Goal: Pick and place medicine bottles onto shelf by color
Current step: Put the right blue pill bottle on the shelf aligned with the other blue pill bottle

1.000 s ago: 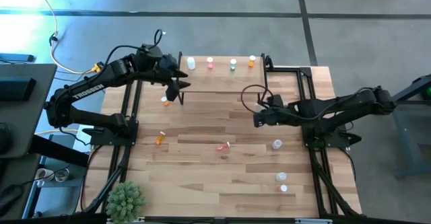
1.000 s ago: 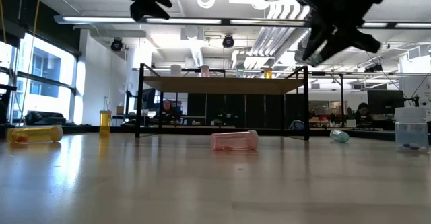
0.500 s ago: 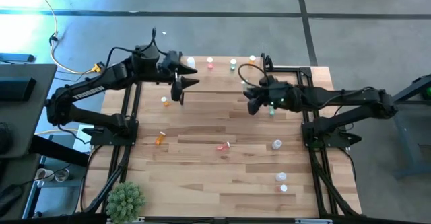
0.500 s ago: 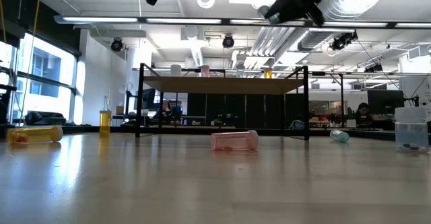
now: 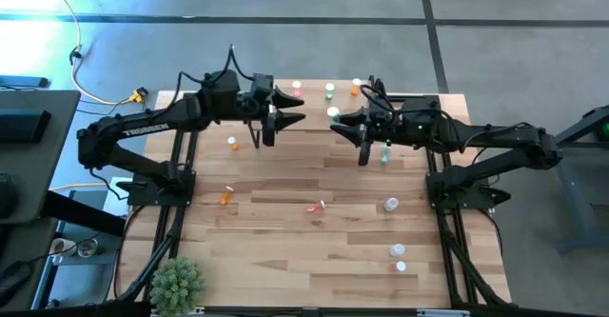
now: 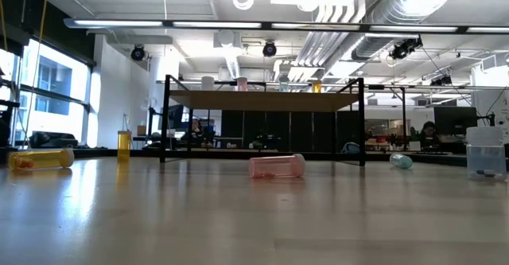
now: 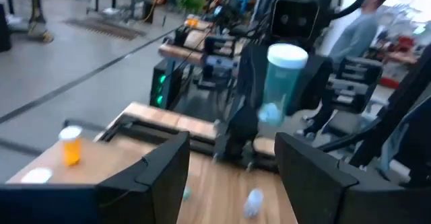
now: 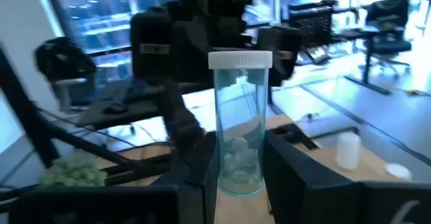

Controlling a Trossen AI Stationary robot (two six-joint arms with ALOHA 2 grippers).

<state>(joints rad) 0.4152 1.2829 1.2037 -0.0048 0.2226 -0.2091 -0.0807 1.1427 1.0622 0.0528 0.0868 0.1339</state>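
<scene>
Right fingers [image 8: 239, 183]: being kept clamped on a clear green-tinted vial [image 8: 240, 126] with a white cap, held upright between them.
Right arm: being held raised over the shelf [image 5: 314, 108], its fingers [image 5: 344, 122] pointing toward the left arm.
Left fingers [image 5: 288, 108]: being held apart with nothing between them, raised over the shelf and facing the right fingers.
Shelf: pink [image 5: 297, 89], green [image 5: 329, 90] and orange [image 5: 355, 89] vials are standing along its far edge, beyond both sets of fingers.
Tabletop [image 5: 285, 250]: orange vials [image 5: 226, 196], a pink one [image 5: 315, 207] lying down and clear ones [image 5: 391, 204] are scattered below and behind the fingers.
</scene>
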